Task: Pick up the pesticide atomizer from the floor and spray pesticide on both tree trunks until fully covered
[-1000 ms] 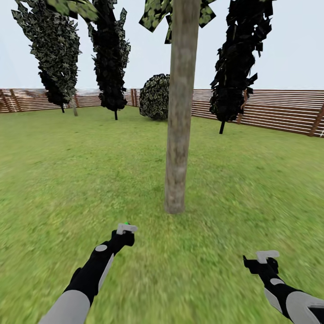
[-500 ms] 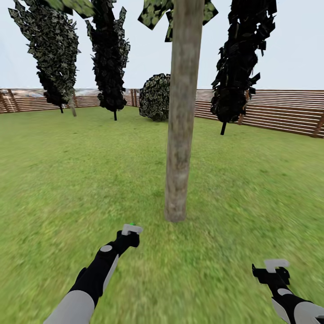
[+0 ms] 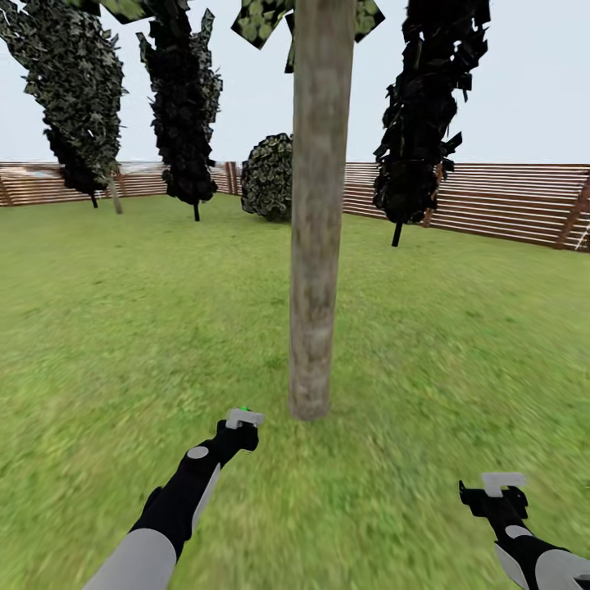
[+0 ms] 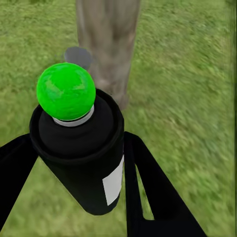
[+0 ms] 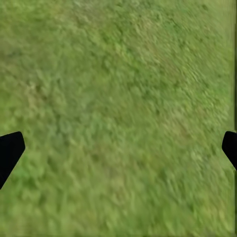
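My left gripper [image 4: 79, 163] is clamped on the pesticide atomizer [image 4: 81, 158]: black bottle, white label, and a cap that reads bright green in the left wrist view. The head view shows only a green speck above that gripper [image 3: 243, 419]. Just ahead stands a tree trunk [image 3: 315, 246], grey-brown, rooted in the grass floor [image 3: 123, 328]. My right gripper [image 3: 501, 483] hangs over bare lawn, fingers [image 5: 10, 150] spread wide. A slatted fence [image 3: 492, 205] lies beyond.

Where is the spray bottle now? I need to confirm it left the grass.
The spray bottle sits between the left gripper's jaws, held low just short of the tree trunk base.
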### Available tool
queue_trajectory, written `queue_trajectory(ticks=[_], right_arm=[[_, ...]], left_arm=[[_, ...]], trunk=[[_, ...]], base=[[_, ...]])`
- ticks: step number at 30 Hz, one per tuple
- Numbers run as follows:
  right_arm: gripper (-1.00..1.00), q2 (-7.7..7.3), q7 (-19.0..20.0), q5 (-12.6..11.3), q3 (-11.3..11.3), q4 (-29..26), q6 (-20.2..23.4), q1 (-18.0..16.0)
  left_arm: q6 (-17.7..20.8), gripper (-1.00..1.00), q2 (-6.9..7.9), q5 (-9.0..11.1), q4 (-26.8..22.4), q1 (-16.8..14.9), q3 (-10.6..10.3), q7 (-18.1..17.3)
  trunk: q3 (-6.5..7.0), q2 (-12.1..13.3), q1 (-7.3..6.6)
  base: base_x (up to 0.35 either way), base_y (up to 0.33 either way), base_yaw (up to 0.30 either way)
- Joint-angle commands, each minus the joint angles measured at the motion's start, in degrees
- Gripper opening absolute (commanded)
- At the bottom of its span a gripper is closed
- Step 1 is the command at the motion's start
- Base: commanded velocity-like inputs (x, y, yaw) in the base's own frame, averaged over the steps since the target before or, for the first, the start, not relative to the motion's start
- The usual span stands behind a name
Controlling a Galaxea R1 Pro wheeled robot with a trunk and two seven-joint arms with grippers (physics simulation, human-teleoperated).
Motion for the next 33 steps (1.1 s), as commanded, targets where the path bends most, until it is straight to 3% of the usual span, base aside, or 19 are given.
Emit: queue_trajectory(ticks=[1, 8, 23, 33], right_arm=[[1.00, 0.00, 0.00, 0.00, -0.01, 0.00, 0.00, 0.00], [1.00, 0.00, 0.00, 0.00, -0.06, 0.00, 0.00, 0.00], [1.00, 0.01, 0.00, 0.00, -0.02, 0.00, 0.00, 0.00], [1.00, 0.01, 0.00, 0.00, 0.01, 0.00, 0.00, 0.00]], left_arm=[[-0.02, -1.00, 0.00, -0.07, 0.12, 0.01, -0.02, 0.21], [-0.10, -1.00, -0.01, -0.07, 0.95, 0.03, -0.10, 0.21], [-0.11, -1.00, -0.01, -0.07, 0.96, 0.01, -0.22, 0.21], [-0.11, -1.00, -0.01, -0.07, 1.06, 0.03, -0.17, 0.21]], trunk=[[0.00, 0.00, 0.00], [0.00, 0.00, 0.00], [0.00, 0.00, 0.00], [0.00, 0.00, 0.00]], base=[[0.350, -0.095, -0.273], [0.350, -0.107, -0.206], [0.346, -0.101, -0.013], [0.092, -0.023, 0.000]])
